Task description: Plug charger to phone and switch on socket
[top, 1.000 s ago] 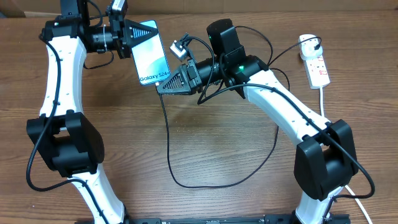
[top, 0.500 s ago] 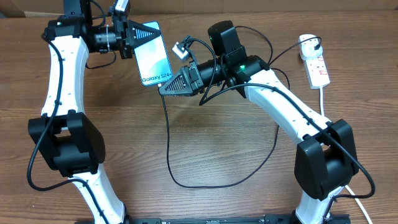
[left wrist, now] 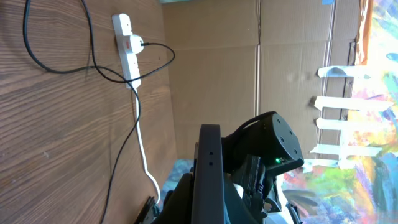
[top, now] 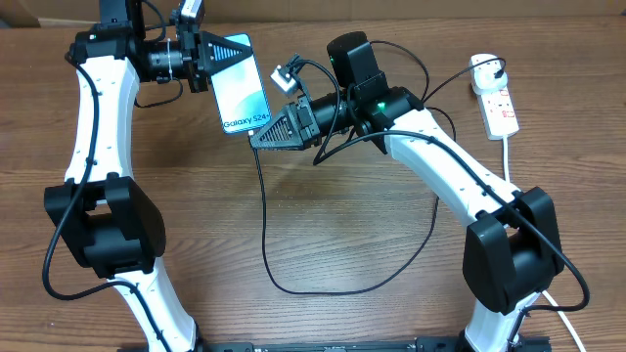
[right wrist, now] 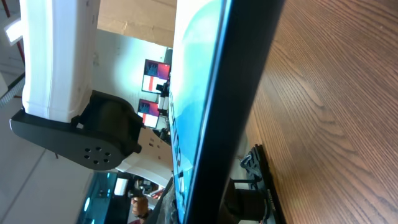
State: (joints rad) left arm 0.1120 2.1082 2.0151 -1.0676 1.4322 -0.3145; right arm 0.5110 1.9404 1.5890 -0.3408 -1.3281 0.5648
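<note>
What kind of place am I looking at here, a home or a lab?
Most likely a robotics lab or test bench rather than a home. A left arm and right arm are mounted at a wooden table, cardboard panels wall off its far side, and a white power strip lies on it.

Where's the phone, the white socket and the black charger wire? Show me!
phone (top: pixel 242 90): overhead view, middle of its blue screen.
socket (top: pixel 500 106): overhead view, on its white body.
charger (top: pixel 263 220): overhead view, on the thin black cable below the phone.
</note>
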